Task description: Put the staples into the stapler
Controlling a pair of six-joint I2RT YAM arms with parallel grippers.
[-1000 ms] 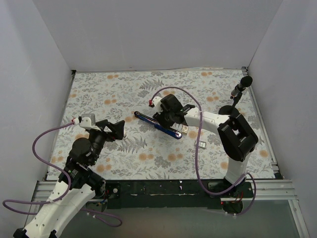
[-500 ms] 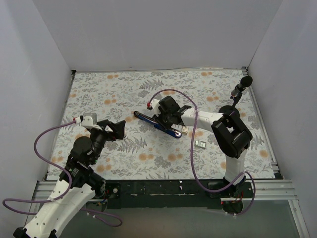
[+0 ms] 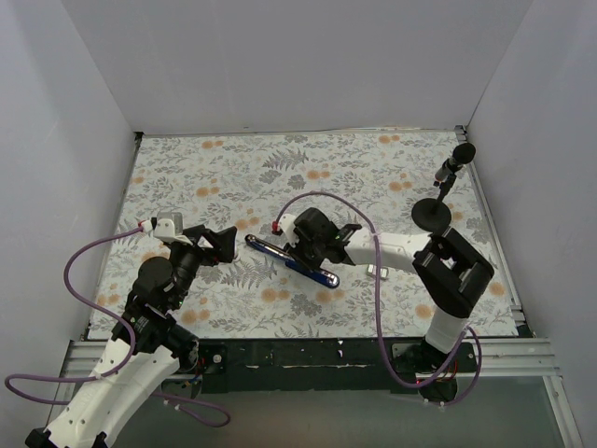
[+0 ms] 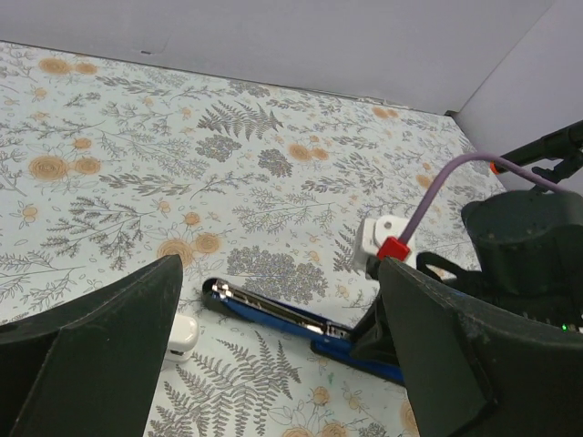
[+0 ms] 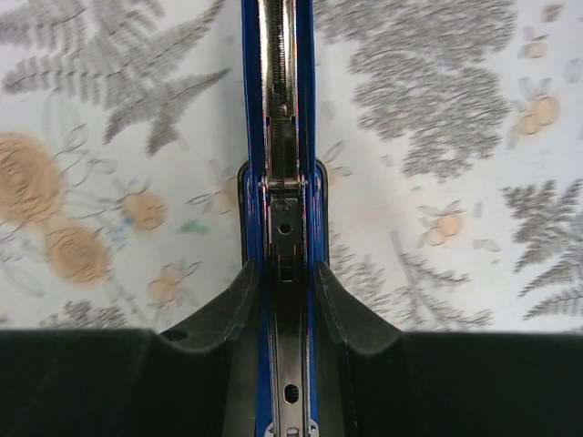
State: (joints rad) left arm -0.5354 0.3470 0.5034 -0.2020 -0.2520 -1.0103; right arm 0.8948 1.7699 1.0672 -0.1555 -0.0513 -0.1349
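Observation:
The blue stapler (image 3: pixel 269 249) lies open and flat on the floral mat, its silvery rail facing up. My right gripper (image 3: pixel 303 256) is shut on its middle; in the right wrist view the two black fingers clamp the blue sides (image 5: pixel 305 109) at the gripper (image 5: pixel 284 273). The staples (image 3: pixel 377 272), a tiny pale block, lie on the mat just beside the right forearm. My left gripper (image 3: pixel 224 245) is open and empty, hovering left of the stapler's tip. In the left wrist view the stapler (image 4: pixel 273 314) shows between that gripper's wide-apart fingers (image 4: pixel 278 273).
A black microphone stand (image 3: pixel 446 182) stands at the back right. A small white rounded object (image 4: pixel 182 335) lies by the left finger near the stapler's tip. White walls enclose the mat on three sides. The purple cable (image 3: pixel 326 198) arcs over the right arm.
My right gripper has dragged the stapler left and toward the near edge, away from the staples. The left arm has stayed still.

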